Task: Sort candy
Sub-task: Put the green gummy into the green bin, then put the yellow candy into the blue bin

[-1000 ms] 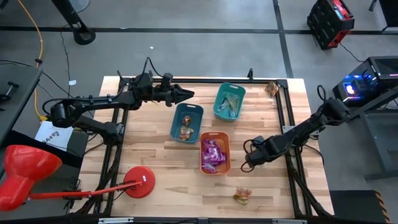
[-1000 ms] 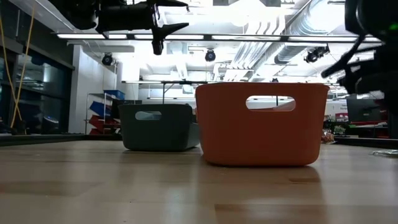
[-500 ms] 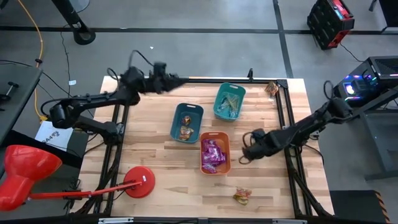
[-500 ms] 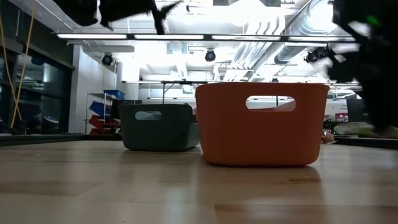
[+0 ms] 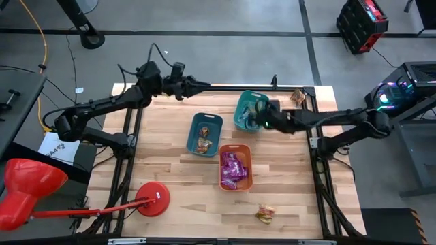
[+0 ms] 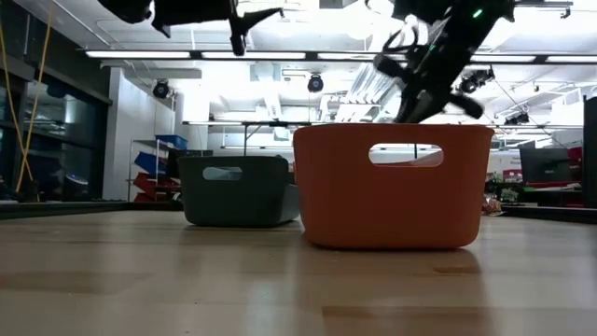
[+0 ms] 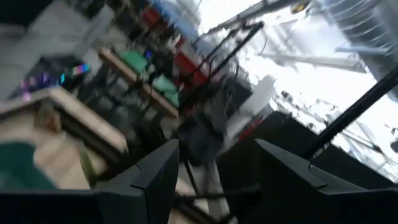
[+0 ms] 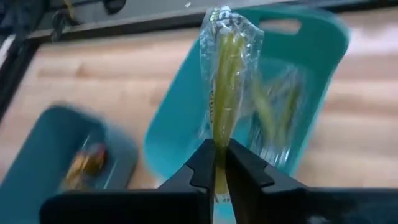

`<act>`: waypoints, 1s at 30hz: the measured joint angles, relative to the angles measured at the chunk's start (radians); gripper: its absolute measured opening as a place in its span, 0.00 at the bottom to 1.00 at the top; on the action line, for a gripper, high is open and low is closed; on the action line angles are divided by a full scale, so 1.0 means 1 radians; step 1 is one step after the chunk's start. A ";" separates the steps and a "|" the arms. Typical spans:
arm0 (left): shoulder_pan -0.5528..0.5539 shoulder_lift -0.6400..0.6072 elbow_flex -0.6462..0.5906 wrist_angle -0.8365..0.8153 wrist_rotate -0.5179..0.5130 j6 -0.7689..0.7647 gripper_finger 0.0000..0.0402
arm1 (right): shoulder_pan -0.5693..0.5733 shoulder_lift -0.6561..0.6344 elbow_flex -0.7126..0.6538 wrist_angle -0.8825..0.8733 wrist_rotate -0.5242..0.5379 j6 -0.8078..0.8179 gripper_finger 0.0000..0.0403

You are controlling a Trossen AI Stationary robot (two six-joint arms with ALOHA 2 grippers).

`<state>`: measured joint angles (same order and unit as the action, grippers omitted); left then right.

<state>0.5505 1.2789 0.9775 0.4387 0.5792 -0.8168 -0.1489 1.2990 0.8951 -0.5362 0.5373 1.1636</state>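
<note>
1. The right arm reaches from the table's right side across toward the centre-rear, extended nearly flat, its right gripper positioned above the teal bin at the rear.
2. In the right wrist view, the right gripper has its two fingers pressed together on the lower end of a pale green stick candy in a clear wrapper. The stick stands out lengthwise beyond the fingertips, over the teal bin, which already contains more green sticks.
3. The left arm stretches from the table's left side toward the rear edge, raised above the surface. The left gripper points toward the right; its fingers stand apart with nothing between them.
4. The dark blue bin at mid-table holds orange-brown wrapped candy.
5. The orange bin, just in front of it, holds purple packets.
6. One loose orange-gold candy lies on the wooden table near the front edge, well apart from the bins. Another wrapped piece lies at the rear right corner.
</note>
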 joint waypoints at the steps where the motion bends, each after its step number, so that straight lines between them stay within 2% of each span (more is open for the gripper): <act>1: 0.000 0.000 0.000 -0.023 0.021 0.000 0.49 | -0.040 0.013 0.000 0.028 -0.014 -0.026 0.07; 5: -0.001 0.000 0.000 -0.049 0.114 0.010 0.49 | -0.168 0.076 -0.001 0.112 -0.108 -0.095 0.17; 10: -0.001 0.000 0.000 -0.051 0.227 0.027 0.49 | -0.245 0.118 -0.001 0.144 -0.153 -0.084 0.36; 14: 0.004 0.000 0.000 -0.051 0.240 0.040 0.49 | -0.287 0.103 -0.001 0.151 -0.154 -0.108 0.50; 18: 0.021 0.000 0.000 -0.053 0.239 0.045 0.49 | -0.382 0.063 0.028 0.105 -0.133 -0.122 0.55; 20: 0.032 0.000 0.000 -0.054 0.218 0.057 0.49 | -0.464 0.058 0.072 0.024 -0.122 -0.110 0.55; 23: 0.042 0.000 0.000 -0.054 0.137 0.061 0.49 | -0.596 0.073 0.120 -0.069 -0.121 -0.176 0.56; 30: 0.046 0.000 0.000 -0.054 -0.049 0.053 0.49 | -0.839 0.169 0.132 -0.079 -0.087 -0.179 0.56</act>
<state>0.5964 1.2789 0.9775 0.3846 0.5306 -0.7633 -0.9879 1.4682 1.0269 -0.6149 0.4502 0.9844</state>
